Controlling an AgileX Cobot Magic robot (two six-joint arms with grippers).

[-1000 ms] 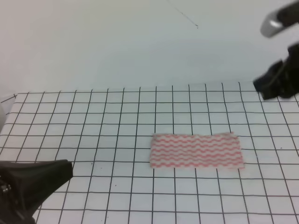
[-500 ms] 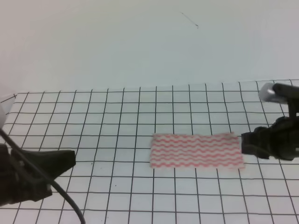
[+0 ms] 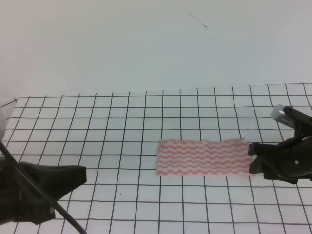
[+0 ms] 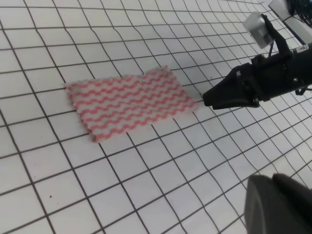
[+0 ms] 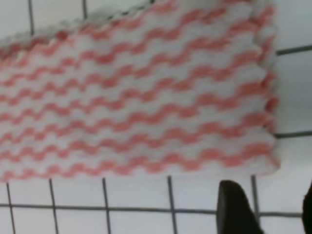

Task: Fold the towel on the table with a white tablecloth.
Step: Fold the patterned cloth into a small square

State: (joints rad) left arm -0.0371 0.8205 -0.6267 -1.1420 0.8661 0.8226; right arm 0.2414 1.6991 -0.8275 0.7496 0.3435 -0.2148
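The towel (image 3: 204, 157), pink-red and white wavy stripes, lies flat on the table with a white tablecloth (image 3: 122, 122) right of the middle. It also shows in the left wrist view (image 4: 129, 102) and fills the top of the right wrist view (image 5: 136, 92). My right gripper (image 3: 252, 163) is low at the towel's right edge and is also in the left wrist view (image 4: 209, 99). It is open, with its fingers (image 5: 234, 207) apart just off the towel's near right corner. My left gripper (image 3: 82, 174) is shut and empty at the lower left, far from the towel; its fingers (image 4: 261, 202) show pressed together.
A plain white wall (image 3: 146, 44) rises behind the table's far edge. A black cable (image 3: 34, 187) crosses the left arm at the lower left. The grid cloth around the towel carries nothing else.
My right arm has come down from the upper right to the table beside the towel's right edge. My left arm has edged slightly to the right. The towel has not moved.
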